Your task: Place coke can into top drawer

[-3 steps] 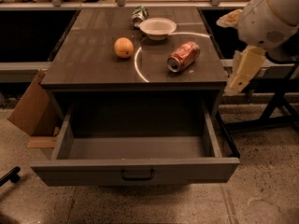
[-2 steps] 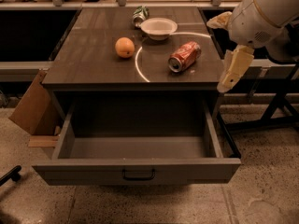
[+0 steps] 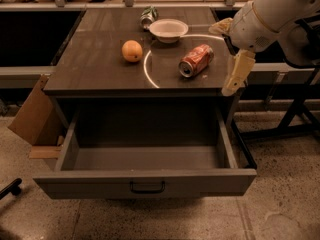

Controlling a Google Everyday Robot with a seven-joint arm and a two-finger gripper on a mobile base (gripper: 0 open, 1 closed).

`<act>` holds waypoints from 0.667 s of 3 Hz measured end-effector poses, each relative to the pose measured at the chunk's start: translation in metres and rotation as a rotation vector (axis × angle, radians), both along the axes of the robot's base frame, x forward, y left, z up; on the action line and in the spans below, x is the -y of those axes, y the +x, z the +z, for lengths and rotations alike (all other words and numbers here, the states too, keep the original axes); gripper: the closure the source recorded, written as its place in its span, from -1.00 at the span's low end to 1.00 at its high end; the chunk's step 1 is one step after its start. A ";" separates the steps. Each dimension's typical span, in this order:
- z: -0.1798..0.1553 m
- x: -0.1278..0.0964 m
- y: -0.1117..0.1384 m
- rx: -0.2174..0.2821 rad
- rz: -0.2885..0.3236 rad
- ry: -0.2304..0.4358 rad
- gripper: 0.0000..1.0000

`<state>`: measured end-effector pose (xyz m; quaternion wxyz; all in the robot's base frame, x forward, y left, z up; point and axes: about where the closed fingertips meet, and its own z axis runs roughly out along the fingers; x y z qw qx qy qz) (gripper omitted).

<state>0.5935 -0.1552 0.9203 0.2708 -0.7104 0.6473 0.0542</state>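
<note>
The coke can lies on its side on the cabinet top, right of centre, with its silver end turned toward the front edge. It rests just inside a thin white ring marked on the dark surface. Nothing is touching it.

Below the top, the top drawer is pulled fully out. It is a wide, shallow grey box with a small dark handle at the middle of its front panel. The can is not in the drawer.

The gripper hangs at the right edge of the cabinet top, just beside the can but apart from it. Its two pale fingers are spread wide and hold nothing. One finger points down over the right front corner of the cabinet. The other points left, above the back right part of the top. The white arm comes in from the upper right.

An orange sits left of the can, just outside the ring. A white bowl stands behind the can, toward the back of the top. A green-and-silver can lies on its side, touching or nearly touching the bowl's far left rim.

A cardboard box leans against the cabinet's left side. Black frame legs stand on the speckled floor to the right.
</note>
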 end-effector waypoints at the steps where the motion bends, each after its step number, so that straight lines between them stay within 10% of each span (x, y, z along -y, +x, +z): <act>1: -0.009 0.005 0.015 0.012 0.024 -0.026 -1.00; 2: -0.018 0.006 0.036 0.029 0.065 -0.091 -1.00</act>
